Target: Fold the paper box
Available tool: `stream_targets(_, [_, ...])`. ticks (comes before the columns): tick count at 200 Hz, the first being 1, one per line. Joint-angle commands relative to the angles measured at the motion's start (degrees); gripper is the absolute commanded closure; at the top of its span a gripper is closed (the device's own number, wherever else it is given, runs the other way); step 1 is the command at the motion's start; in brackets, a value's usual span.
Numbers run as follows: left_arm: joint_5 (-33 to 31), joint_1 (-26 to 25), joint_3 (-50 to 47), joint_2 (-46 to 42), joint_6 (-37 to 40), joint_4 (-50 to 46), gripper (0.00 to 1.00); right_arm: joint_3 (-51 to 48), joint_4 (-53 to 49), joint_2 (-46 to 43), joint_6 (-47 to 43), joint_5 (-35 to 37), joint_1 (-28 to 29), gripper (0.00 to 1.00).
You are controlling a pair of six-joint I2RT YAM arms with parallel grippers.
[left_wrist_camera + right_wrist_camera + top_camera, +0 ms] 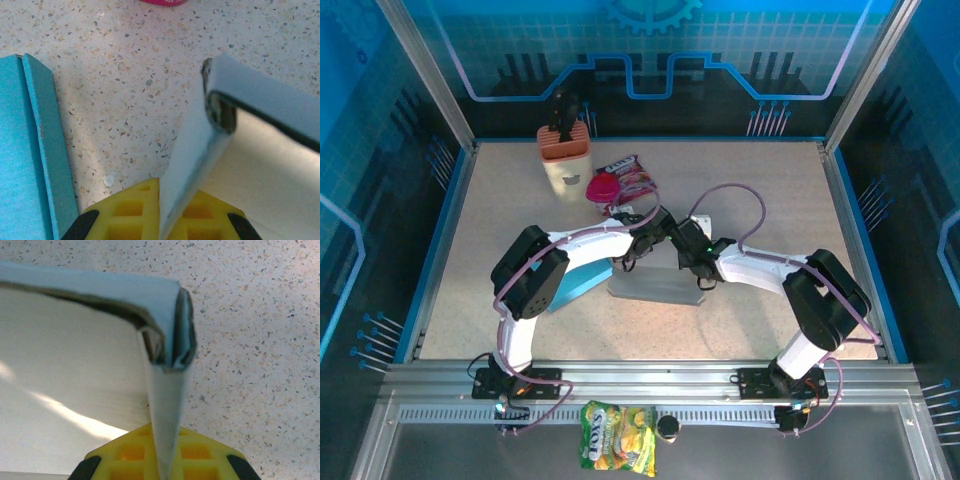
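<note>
From above, you see the box lying mid-table with its long axis running left to right. The left gripper is at its left end and the right gripper at its right end. Neither arm is nearer, since each reaches in from its own side. A blue piece lies just left of the box. This view gives you the layout but not the jaws. In the left wrist view, the left gripper is pressed together on a thin upright wall of the box. The paper runs straight away from the yellow pads toward a folded corner, and the blue piece lies flat on the left, apart from the box, with bare table between. In the right wrist view, the right gripper likewise pinches a box wall. Here you also get what the other views hide: the corner just ahead is doubled, its layers tucked against each other. I judge the next fold turns on each wall standing straight ahead of its pinch, so move both ends together.
</note>
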Motion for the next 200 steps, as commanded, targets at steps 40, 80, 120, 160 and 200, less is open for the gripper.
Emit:
stream_targets(40, [-7.73, -4.14, -10.69, -9.88, 11.51, 7.11, 0.66, -0.66, -1.58, -0.14, -0.14, 2.04, 0.59, 1.00])
stream_targets(80, [-2.82, -3.91, -12.22, -12.06, 23.61, 11.73, 0.52, -0.09, -2.92, 0.26, 0.29, 2.24, 0.49, 1.00])
stream_targets(120, [-0.10, -3.23, -15.41, -13.19, 28.07, 13.95, 0.50, 0.59, -3.60, 0.46, 0.34, 2.01, 0.24, 1.00])
stream_targets(160, [1.90, -1.94, -17.69, -13.88, 28.20, 15.75, 0.54, 0.72, -3.70, 0.64, 0.21, 1.81, 0.14, 1.00])
stream_targets(200, [2.12, -1.20, -17.66, -11.44, 27.99, 16.50, 0.67, 0.72, -3.79, 0.27, 0.21, 1.77, 0.16, 1.00])
